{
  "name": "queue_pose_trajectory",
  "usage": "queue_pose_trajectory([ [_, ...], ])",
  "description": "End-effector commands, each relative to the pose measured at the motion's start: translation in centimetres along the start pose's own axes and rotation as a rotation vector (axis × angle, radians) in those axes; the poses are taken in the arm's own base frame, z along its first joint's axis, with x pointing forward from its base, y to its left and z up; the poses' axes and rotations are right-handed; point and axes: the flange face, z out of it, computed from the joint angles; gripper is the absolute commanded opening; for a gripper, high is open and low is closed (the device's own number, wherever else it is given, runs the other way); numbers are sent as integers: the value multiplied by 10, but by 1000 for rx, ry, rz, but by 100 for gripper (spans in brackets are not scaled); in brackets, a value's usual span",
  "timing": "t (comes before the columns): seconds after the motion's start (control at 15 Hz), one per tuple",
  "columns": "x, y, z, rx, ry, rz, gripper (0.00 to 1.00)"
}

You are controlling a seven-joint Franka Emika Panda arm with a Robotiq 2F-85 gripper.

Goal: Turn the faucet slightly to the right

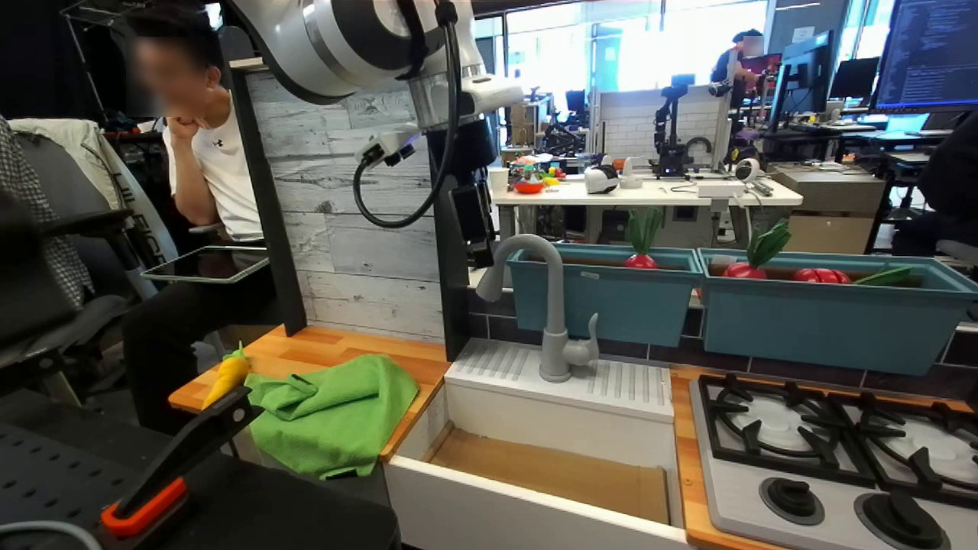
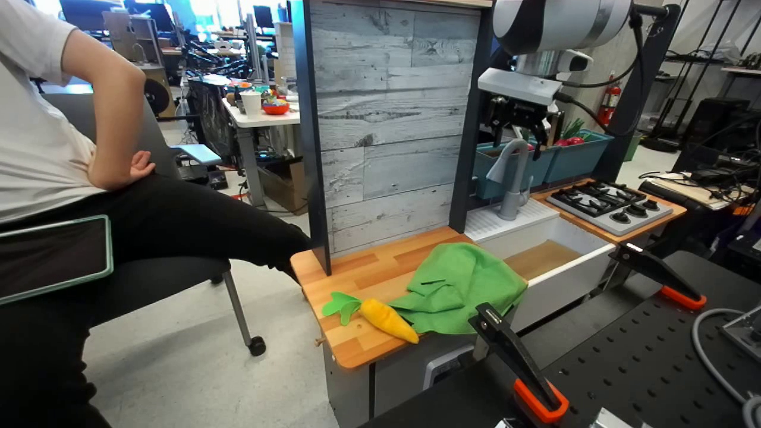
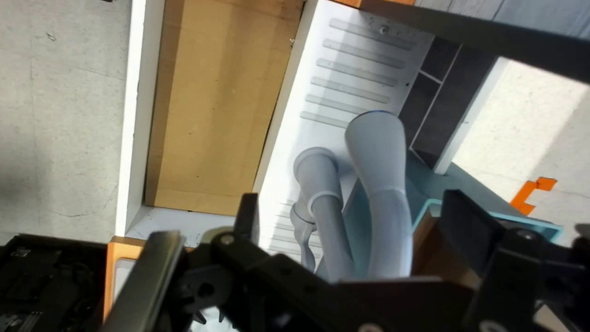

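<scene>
The grey gooseneck faucet (image 1: 555, 305) was mounted on the ribbed far ledge (image 1: 497, 367) of the sink (image 1: 489, 512), its spout (image 1: 491, 284) directed left. In the wrist view, the arched neck (image 3: 391, 230) was framed between the widely spread jaws of the gripper (image 3: 351, 198); contact could not be confirmed.

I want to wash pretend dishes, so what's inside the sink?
A flat brown sheet, probably cardboard, lies inside the white sink, beside the gooseneck faucet. It hides what's beneath, so that can't be seen.
</scene>
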Motion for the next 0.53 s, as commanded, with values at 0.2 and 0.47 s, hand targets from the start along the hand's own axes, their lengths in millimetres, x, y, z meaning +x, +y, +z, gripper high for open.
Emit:
queue_pose_trajectory([
  [0.2, -9, -14, -9, 61, 44, -24, 100],
  [0.47, -6, -7, 0, 49, 42, -14, 100],
])
